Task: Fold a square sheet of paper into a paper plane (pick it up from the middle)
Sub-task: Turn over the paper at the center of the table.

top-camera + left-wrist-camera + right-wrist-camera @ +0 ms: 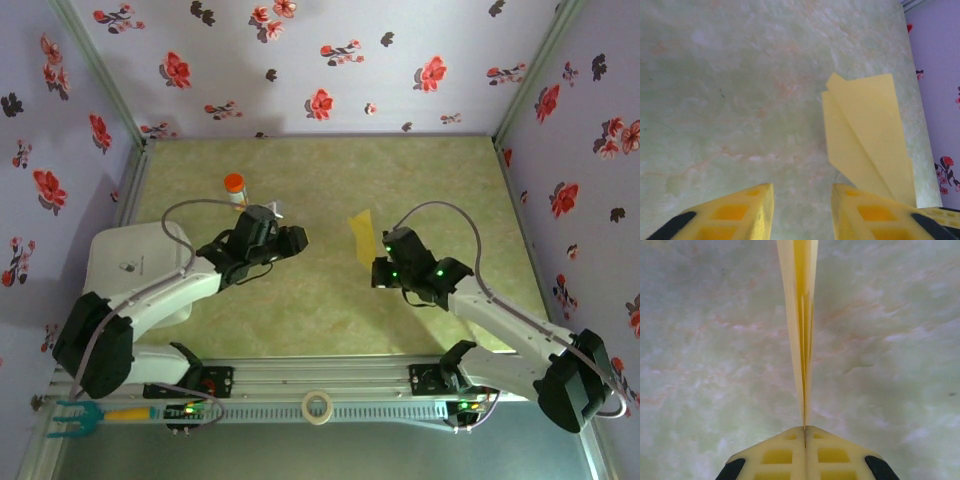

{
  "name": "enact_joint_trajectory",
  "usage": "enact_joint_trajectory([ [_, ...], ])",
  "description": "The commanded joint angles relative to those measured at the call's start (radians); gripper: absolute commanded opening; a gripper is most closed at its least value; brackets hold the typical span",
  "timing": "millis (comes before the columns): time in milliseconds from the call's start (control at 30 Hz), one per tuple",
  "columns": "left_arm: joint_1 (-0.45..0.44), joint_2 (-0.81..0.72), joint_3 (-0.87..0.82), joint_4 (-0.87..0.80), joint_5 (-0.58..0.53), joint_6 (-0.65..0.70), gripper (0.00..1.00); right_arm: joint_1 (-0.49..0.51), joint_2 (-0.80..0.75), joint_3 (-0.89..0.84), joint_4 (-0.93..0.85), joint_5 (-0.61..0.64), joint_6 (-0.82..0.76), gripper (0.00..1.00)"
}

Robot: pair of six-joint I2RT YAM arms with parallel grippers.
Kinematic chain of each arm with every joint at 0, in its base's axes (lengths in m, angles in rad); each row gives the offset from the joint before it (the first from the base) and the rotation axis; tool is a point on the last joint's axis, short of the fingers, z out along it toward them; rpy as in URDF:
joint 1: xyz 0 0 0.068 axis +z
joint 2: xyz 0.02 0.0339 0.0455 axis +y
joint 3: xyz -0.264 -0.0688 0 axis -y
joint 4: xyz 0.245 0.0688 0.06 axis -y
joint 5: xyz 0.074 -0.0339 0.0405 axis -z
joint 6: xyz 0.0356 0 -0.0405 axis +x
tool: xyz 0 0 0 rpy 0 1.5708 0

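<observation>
At the far left of the overhead view, a white rounded case (130, 262) is sitting on the green marbled table (300, 330), partly under the left arm. To its right and a little higher in the frame, an orange-capped bottle (234, 185) is standing upright. Just below and to the right of the bottle, the left gripper (298, 239) is hanging left of centre.

In the left wrist view its yellow fingers (740, 210) are standing spread along the bottom edge. Bare table is showing in the gap and nothing is lying between them.

Just right of centre in the overhead view, the paper plane (360, 235) is appearing as a narrow yellow strip slanting down to the right. The right gripper (378, 266) is meeting its lower end. In the left wrist view the plane is showing right of centre as a flat folded shape with overlapping flaps.

In the right wrist view the right gripper's fingers (775, 455) are pressing together and pinching the plane's edge. Its folded layers are rising straight up the middle of the frame to the top edge.

At the bottom centre of the overhead view, a roll of tape (318, 407) is lying on the metal rail.
</observation>
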Motion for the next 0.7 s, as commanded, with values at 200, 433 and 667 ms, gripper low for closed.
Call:
enact_joint_trajectory([
  [200,0.023,-0.115,-0.056,-0.066,-0.128,0.066,0.42,0.200,0.122,0.168,-0.273,0.554,-0.059,0.05],
  [433,0.048,-0.186,-0.109,-0.074,-0.165,0.052,0.49,0.329,0.264,0.193,-0.288,0.743,-0.071,0.05],
  [667,0.076,-0.266,-0.165,-0.089,-0.203,0.018,0.48,0.436,0.438,0.221,-0.227,0.731,-0.153,0.08],
])
